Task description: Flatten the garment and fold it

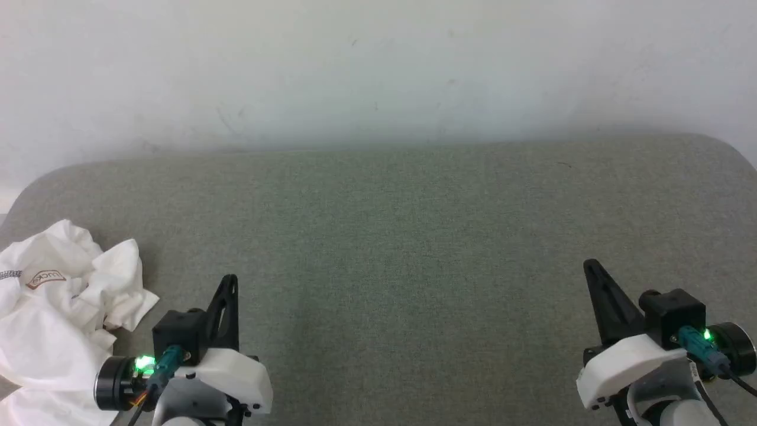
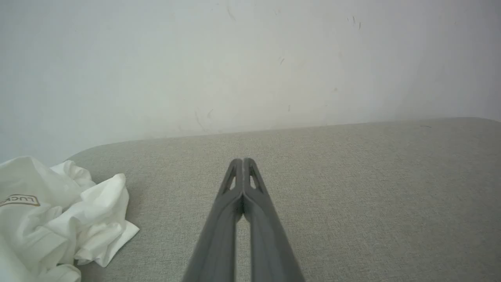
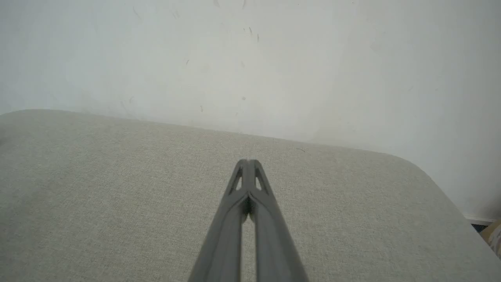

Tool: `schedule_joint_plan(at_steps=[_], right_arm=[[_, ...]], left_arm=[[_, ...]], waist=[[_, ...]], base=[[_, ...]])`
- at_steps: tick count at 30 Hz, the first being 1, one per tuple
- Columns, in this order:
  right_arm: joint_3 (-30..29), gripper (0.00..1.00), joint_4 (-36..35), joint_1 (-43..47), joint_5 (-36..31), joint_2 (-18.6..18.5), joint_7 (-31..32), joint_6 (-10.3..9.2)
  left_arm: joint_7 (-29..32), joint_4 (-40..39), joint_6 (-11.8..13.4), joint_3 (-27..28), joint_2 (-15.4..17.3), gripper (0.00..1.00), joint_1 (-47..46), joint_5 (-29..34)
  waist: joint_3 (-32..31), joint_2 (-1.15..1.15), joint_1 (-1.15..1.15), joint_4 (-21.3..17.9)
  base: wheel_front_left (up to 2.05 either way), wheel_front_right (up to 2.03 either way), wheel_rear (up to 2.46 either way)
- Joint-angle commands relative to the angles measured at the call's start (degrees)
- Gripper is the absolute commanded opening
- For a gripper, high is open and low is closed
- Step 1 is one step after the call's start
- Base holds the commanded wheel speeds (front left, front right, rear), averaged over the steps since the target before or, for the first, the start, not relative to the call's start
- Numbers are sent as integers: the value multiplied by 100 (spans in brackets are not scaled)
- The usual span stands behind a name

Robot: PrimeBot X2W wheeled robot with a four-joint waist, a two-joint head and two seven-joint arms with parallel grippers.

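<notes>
The garment (image 1: 56, 319), a white thin shirt, lies crumpled in a heap at the near left corner of the grey cloth-covered table (image 1: 390, 236). Its brown-outlined neck label (image 1: 46, 278) faces up, with a bit of patterned stitching beside it. In the left wrist view the garment (image 2: 58, 219) sits at the lower left. My left gripper (image 1: 230, 279) is shut and empty, just right of the heap and apart from it; its tips (image 2: 242, 161) meet. My right gripper (image 1: 589, 264) is shut and empty at the near right, far from the garment, its tips (image 3: 247, 161) together.
A pale wall (image 1: 378, 71) rises right behind the table's far edge. The table's corners are rounded; its right end (image 3: 442, 184) drops off toward the floor, where a small tan object (image 3: 494, 235) shows.
</notes>
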Motion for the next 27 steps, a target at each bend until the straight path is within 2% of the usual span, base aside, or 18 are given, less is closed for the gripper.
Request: schedule_joint_plan(at_steps=[1,27], right_arm=[[2,0,6,-82,-36,19,2,-11],[2,0,6,-82,-36,19,2,-11]], left_arm=[[1,-27,39,-4,-11,0,-72,20],[1,-27,39,-4,-11,0,-72,20]], waist=[[0,0,0,0],[0,0,0,0]], base=[[0,0,0],[0,0,0]])
